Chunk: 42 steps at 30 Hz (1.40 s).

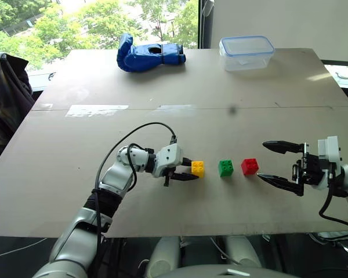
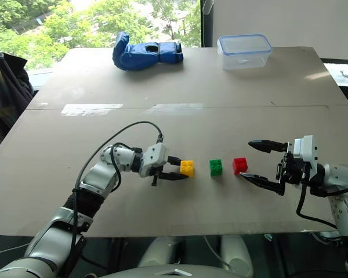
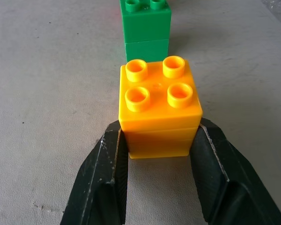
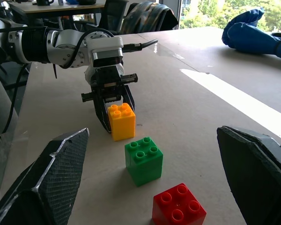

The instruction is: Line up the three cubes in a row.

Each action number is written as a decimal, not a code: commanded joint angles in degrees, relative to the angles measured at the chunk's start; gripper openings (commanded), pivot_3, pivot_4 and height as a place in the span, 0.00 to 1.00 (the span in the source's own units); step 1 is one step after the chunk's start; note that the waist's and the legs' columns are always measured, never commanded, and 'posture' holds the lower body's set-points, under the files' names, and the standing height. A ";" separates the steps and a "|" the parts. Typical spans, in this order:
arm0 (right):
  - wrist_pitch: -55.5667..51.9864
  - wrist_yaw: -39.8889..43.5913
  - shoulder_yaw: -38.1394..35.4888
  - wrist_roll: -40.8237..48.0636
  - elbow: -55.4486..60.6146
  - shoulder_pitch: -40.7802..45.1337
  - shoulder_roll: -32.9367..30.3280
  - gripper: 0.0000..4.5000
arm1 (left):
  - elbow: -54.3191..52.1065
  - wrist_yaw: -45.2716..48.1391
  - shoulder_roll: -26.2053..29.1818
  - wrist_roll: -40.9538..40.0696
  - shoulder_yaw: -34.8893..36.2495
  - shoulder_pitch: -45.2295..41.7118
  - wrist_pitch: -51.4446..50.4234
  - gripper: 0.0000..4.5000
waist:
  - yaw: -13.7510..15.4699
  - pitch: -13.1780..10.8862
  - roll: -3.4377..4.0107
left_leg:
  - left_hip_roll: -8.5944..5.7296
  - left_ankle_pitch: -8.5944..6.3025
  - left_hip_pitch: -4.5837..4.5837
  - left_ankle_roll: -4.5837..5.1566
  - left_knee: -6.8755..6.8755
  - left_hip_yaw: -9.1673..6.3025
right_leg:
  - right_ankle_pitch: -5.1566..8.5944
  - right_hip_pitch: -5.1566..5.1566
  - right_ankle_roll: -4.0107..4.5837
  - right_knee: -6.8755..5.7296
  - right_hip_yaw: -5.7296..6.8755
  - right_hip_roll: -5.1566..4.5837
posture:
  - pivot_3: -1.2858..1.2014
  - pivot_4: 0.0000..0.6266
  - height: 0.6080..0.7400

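On the desk the three cubes stand in one row that runs from the robot's left to its right: the yellow cube, then the green cube, then the red cube. Small gaps separate them, and they look close to one straight line.

The left pincer is closed on the yellow cube, with one black finger on each side face, and the cube rests on the desk. This pincer points along the row, so the green cube lies straight beyond the yellow one. The coming move probably depends on this axis: if the yellow cube is only released or pushed a little, it should stay on the same line.

The right pincer is wide open and holds nothing. It is just beside the red cube, at the right end of the row, and it is the nearer arm for that cube.

In the left wrist view the red cube is hidden behind the green one, and the green cube is cut off by the frame.
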<state>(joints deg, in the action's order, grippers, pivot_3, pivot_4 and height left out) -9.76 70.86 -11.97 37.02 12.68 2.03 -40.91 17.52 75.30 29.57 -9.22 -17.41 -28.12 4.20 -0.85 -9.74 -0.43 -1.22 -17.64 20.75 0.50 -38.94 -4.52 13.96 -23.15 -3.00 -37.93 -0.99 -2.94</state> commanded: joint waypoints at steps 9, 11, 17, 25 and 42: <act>0.67 0.89 -1.16 1.01 1.35 -0.15 -0.22 1.00 | 1.04 0.54 1.24 -0.07 0.58 1.08 -3.88 0.51 | -0.07 0.01 0.01 | 0.01 0.00 -0.01 0.00 0.00 0.01 | 0.00 0.01 0.00 0.00 -0.01 0.02 | 0.52 0.24 1.00; 0.76 1.11 -1.16 0.96 1.12 -0.13 -0.19 1.00 | 0.87 0.25 1.09 -0.09 0.75 1.18 -3.85 0.72 | 0.04 0.01 0.00 | 0.02 0.00 -0.01 0.00 0.00 -0.01 | 0.00 0.01 0.00 0.00 0.00 0.03 | 0.52 0.24 1.00; 0.88 1.67 -1.20 0.94 0.63 -0.18 -0.19 1.00 | 1.42 -1.57 1.01 1.61 0.69 1.22 -2.15 0.99 | 0.12 0.01 0.02 | 0.01 0.00 -0.01 0.00 -0.05 -0.02 | 0.00 0.04 0.00 -0.01 0.00 0.01 | 0.52 0.24 1.00; 0.88 2.32 -1.33 1.08 0.29 -0.40 -0.22 1.00 | 3.58 -2.22 1.59 1.96 1.52 0.63 0.71 0.99 | 0.09 0.02 0.02 | 0.01 0.00 -0.01 0.00 -0.05 -0.01 | 0.00 0.04 0.00 -0.02 0.00 0.01 | 0.52 0.24 1.00; 6.59 0.81 -6.38 -2.43 -7.29 -9.84 2.44 1.00 | -38.46 -18.37 7.79 -16.37 23.02 32.00 -20.72 0.99 | 0.21 -0.01 0.05 | 0.16 -0.03 0.12 0.03 0.13 -0.04 | 0.00 -0.04 0.01 0.21 -0.14 -0.36 | 0.52 0.24 1.00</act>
<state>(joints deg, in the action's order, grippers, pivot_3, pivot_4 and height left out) -5.65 71.75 -16.88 35.34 5.43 -7.73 -38.61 -15.79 60.84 37.78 -24.95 4.24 2.41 -14.54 -0.64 -9.75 -0.38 -1.06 -17.66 20.87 0.53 -38.81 -4.57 13.96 -23.19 -2.99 -37.73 -1.17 -3.30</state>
